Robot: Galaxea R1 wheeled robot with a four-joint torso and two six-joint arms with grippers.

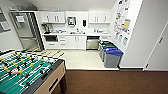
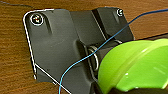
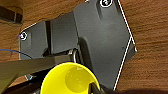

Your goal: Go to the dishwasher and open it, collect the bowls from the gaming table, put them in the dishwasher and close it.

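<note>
- Head view: I'm parked on the brown carpet at the edge of the kitchenette. The dishwasher (image 1: 92,43) sits under the counter at the far wall, steel front, and from here its top looks dark, like the door is cracked open, but I can't swear to it. Table-football table (image 1: 30,72) is close at my left, and the recycling bins (image 1: 110,55) stand along the right wall near the dishwasher.
- My read on the step: bowls are collected and I'm on the carry leg back to the dishwasher. The next move calls for a straight drive over the light floor, staying off the bins, then lining up square with that door.
- Left wrist view: a lime-green bowl (image 2: 135,66) shows big and close, right up against the left gripper's end, over wood-grain floor. It looks carried there, but the jaws are hidden, so I can't tell whether they're clamped on it. A thin blue cable (image 2: 100,47) crosses in front.
- Right wrist view: another bowl (image 3: 71,78), reading more yellow here, sits mouth toward the camera at the right gripper's end. Same deal: jaws not visible, can't tell their state.
</note>
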